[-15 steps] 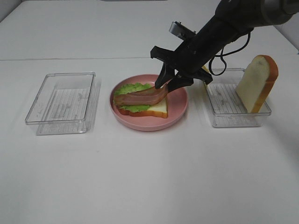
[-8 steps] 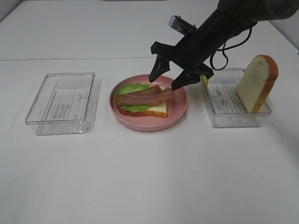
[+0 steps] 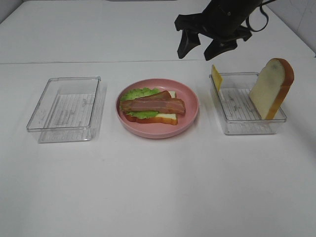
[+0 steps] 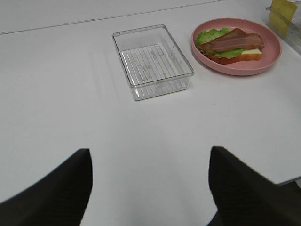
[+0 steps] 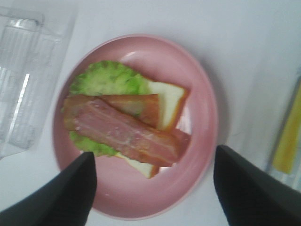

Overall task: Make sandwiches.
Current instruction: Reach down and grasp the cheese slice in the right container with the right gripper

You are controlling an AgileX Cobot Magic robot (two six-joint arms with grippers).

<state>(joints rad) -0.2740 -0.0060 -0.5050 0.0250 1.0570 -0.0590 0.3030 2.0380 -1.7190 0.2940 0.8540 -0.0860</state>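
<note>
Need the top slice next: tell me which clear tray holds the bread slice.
The clear tray right of the pink plate: a bread slice stands in it with yellow cheese; the left tray holds neither.

bright, even light floods the white tabletop (image 3: pixel 158 187), leaving only faint, soft shadows beside the left clear tray (image 3: pixel 64 106) and under the pink plate (image 3: pixel 190 118). the exterior view is sharp. the right wrist view is hazy, and the dark fingers (image 5: pixel 70 197) of the right tool (image 5: pixel 154 153) are out of focus.

No legible text, labels, brands, numbers, signs anywhere.
</note>
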